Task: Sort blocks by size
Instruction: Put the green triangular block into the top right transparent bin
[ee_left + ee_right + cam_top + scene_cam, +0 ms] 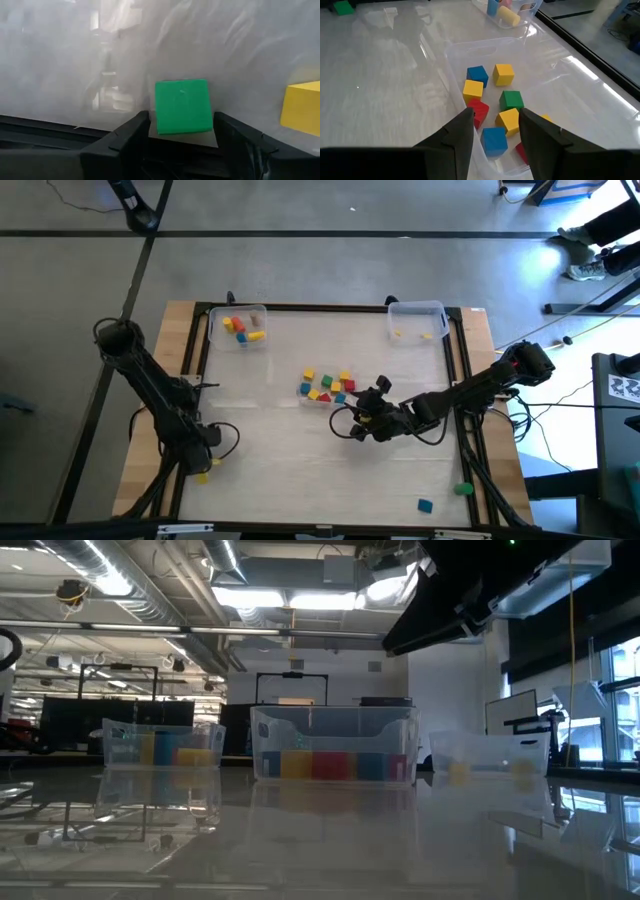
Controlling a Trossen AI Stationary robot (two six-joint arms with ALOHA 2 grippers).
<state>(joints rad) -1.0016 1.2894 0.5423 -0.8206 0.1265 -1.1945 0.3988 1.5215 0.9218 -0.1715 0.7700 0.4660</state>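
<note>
Small coloured cubes sit in the clear plastic middle bin. Right gripper hovers just over that bin's edge, fingers partly apart, empty. Left gripper, well away from that bin, straddles a green cube (fingers wide, yellow block beside).

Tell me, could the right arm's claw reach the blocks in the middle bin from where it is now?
Probably yes. The right gripper sits open just beside the middle bin, and the blocks lie right ahead of its fingers with nothing above them; only the bin's low wall stands between.
</note>
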